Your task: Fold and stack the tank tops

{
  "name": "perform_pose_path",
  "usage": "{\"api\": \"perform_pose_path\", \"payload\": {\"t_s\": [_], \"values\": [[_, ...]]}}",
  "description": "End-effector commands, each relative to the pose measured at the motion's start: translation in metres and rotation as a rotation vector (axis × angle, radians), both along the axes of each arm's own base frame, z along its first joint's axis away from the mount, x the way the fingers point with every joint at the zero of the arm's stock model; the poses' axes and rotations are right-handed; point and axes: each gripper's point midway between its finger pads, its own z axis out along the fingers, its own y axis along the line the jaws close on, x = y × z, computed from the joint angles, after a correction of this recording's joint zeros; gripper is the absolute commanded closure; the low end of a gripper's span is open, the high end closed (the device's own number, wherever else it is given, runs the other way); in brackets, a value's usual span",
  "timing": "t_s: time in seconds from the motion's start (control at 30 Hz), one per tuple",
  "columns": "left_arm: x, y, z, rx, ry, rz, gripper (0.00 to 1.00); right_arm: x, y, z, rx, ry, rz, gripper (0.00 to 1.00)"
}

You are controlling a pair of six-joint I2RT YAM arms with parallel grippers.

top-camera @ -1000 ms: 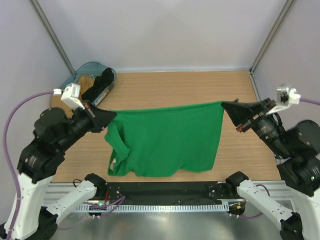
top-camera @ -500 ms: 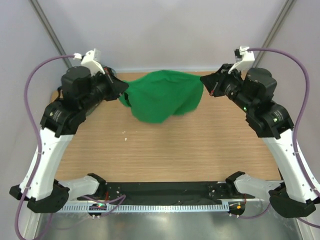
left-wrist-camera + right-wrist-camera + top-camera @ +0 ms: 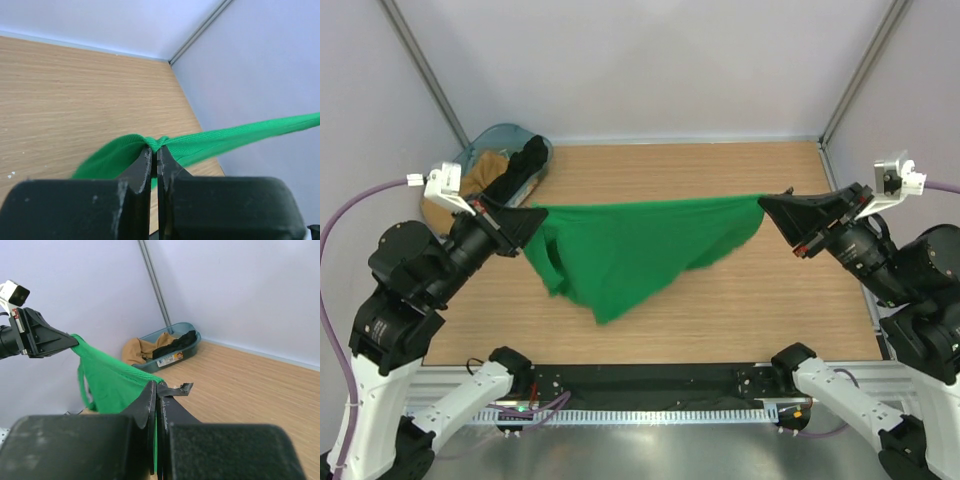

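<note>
The bright green tank top (image 3: 630,250) hangs stretched in the air between my two grippers, above the wooden table. My left gripper (image 3: 535,217) is shut on its left top corner; the wrist view shows the green fabric (image 3: 200,145) pinched at the fingertips. My right gripper (image 3: 767,205) is shut on its right top corner, and the green cloth (image 3: 110,380) shows in the right wrist view. The lower edge sags to a point towards the front. The black tank top (image 3: 523,166) lies in the bin at the back left, partly draped over its rim.
A grey-blue bin (image 3: 485,160) at the back left corner holds the black garment and a tan cloth (image 3: 490,165); it also shows in the right wrist view (image 3: 170,347). White walls and frame posts bound the wooden table (image 3: 720,300).
Both grippers swung up and back with the green top, bunching it at the far edge, then came forward and apart again; the top is now stretched taut and hangs lopsided.
</note>
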Motion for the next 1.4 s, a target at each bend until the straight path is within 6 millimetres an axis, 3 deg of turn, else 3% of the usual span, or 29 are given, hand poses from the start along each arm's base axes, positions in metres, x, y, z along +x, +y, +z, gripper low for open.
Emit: {"api": "perform_pose_path", "payload": {"t_s": [0.0,0.07,0.13,0.23,0.27,0.33,0.37,0.4,0.43,0.47,0.5,0.53,0.6,0.67,0.7,0.77,0.8,0.87,0.9,0.93,0.97,1.0,1.03,1.1,1.13,1.17,1.3,1.33,1.37], "values": [[0.004,0.0,0.023,-0.043,-0.052,0.013,1.0,0.009,0.001,0.0,-0.029,0.009,-0.018,0.99],[0.02,-0.005,0.02,-0.02,-0.036,0.027,1.0,0.025,-0.005,-0.003,-0.033,0.045,-0.088,0.99],[0.033,-0.012,0.014,0.004,-0.021,0.026,1.0,0.053,-0.002,-0.022,-0.057,0.136,-0.153,0.99],[0.071,-0.025,-0.025,0.074,0.067,0.056,1.0,0.083,0.01,-0.054,-0.075,0.251,-0.182,0.99],[0.087,-0.031,-0.045,0.104,0.112,0.067,1.0,0.102,0.016,-0.08,-0.096,0.323,-0.212,0.99],[0.109,-0.039,-0.087,0.134,0.181,0.076,1.0,0.124,0.015,-0.105,-0.118,0.389,-0.276,0.99],[0.123,-0.044,-0.112,0.151,0.231,0.075,1.0,0.139,0.017,-0.134,-0.151,0.453,-0.304,0.99],[0.13,-0.046,-0.146,0.165,0.302,0.078,1.0,0.151,0.016,-0.146,-0.146,0.479,-0.327,0.99],[0.145,-0.045,-0.157,0.156,0.307,0.1,1.0,0.161,0.015,-0.159,-0.145,0.503,-0.344,0.99],[0.154,-0.045,-0.172,0.162,0.331,0.111,1.0,0.179,0.02,-0.188,-0.163,0.551,-0.347,0.99],[0.171,-0.049,-0.205,0.186,0.386,0.122,1.0,0.189,0.02,-0.203,-0.149,0.587,-0.355,0.99],[0.183,-0.046,-0.218,0.195,0.409,0.145,1.0,0.204,0.008,-0.217,-0.133,0.618,-0.391,0.99],[0.215,-0.049,-0.257,0.221,0.487,0.172,1.0,0.235,0.009,-0.261,-0.115,0.706,-0.393,0.99],[0.238,-0.054,-0.28,0.236,0.535,0.171,1.0,0.262,0.003,-0.278,-0.084,0.717,-0.42,0.99],[0.258,-0.064,-0.296,0.239,0.568,0.147,1.0,0.275,0.003,-0.302,-0.101,0.759,-0.437,0.99],[0.276,-0.075,-0.303,0.239,0.582,0.111,1.0,0.295,0.001,-0.302,-0.085,0.747,-0.456,0.99],[0.292,-0.081,-0.293,0.229,0.56,0.106,1.0,0.305,0.0,-0.321,-0.102,0.779,-0.477,0.99],[0.309,-0.087,-0.316,0.247,0.597,0.101,1.0,0.326,-0.004,-0.316,-0.083,0.768,-0.496,0.99],[0.323,-0.091,-0.304,0.234,0.569,0.101,1.0,0.334,-0.005,-0.317,-0.08,0.768,-0.502,0.99],[0.331,-0.091,-0.323,0.246,0.602,0.102,0.99,0.347,-0.014,-0.334,-0.096,0.79,-0.555,0.99],[0.347,-0.094,-0.309,0.23,0.566,0.102,0.96,0.364,-0.021,-0.32,-0.063,0.763,-0.575,0.99],[0.354,-0.087,-0.312,0.229,0.58,0.118,0.94,0.373,-0.025,-0.32,-0.048,0.762,-0.586,0.99],[0.36,-0.086,-0.316,0.229,0.589,0.117,0.87,0.39,-0.023,-0.324,-0.036,0.765,-0.582,0.99],[0.375,-0.079,-0.314,0.218,0.594,0.115,0.28,0.412,-0.027,-0.331,-0.007,0.789,-0.589,0.79],[0.373,-0.075,-0.316,0.222,0.609,0.121,0.28,0.417,-0.027,-0.334,-0.01,0.798,-0.591,0.59],[0.37,-0.067,-0.313,0.261,0.605,0.141,0.1,0.419,-0.028,-0.338,-0.017,0.808,-0.595,0.31],[0.344,-0.05,-0.302,0.335,0.596,0.183,0.06,0.407,-0.03,-0.345,-0.016,0.828,-0.602,0.28],[0.331,-0.048,-0.311,0.353,0.621,0.179,0.1,0.395,-0.032,-0.36,-0.02,0.845,-0.601,0.29],[0.322,-0.047,-0.304,0.357,0.618,0.176,0.12,0.387,-0.034,-0.348,-0.007,0.824,-0.6,0.35]]}}
